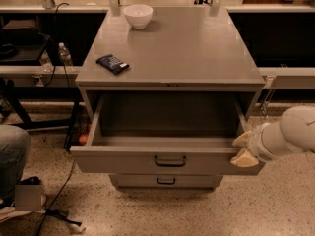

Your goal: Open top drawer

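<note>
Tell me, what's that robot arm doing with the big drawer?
A robot is opening the cabinet's top drawer. Its white arm reaches in from the right, and the gripper is at the drawer's right front corner, not at the black handle in the middle. The drawer is already pulled far out. On top of the cabinet sit a white bowl and a dark packet.

Speckled terrazzo floor (275, 205), dark workbenches (29, 72) behind.
</note>
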`<state>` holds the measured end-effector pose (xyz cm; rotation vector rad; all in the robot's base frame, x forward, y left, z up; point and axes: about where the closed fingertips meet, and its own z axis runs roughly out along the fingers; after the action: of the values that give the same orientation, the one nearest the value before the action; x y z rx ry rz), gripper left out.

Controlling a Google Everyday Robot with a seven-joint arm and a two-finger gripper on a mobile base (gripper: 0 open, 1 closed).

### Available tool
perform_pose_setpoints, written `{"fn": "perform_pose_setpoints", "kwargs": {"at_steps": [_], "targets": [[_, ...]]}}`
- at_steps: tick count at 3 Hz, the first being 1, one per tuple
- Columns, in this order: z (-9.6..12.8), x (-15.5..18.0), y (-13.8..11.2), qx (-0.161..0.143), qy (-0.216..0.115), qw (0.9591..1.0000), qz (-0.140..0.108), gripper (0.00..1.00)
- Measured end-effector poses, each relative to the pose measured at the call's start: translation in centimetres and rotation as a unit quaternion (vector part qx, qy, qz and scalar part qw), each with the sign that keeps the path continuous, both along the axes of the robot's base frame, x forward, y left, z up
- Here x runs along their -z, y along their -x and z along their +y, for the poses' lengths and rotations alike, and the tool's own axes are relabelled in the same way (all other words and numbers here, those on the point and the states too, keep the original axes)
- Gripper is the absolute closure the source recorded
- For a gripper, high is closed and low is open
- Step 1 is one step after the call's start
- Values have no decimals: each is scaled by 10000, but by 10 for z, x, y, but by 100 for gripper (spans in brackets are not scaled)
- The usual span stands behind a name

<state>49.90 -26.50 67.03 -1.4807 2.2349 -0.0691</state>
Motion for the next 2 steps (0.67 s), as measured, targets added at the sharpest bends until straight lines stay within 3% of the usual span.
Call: {"fn": "perform_pose_setpoints", "kwargs": {"at_steps": [2], "targets": [[0,0,0,1,0,10000,0,100]]}}
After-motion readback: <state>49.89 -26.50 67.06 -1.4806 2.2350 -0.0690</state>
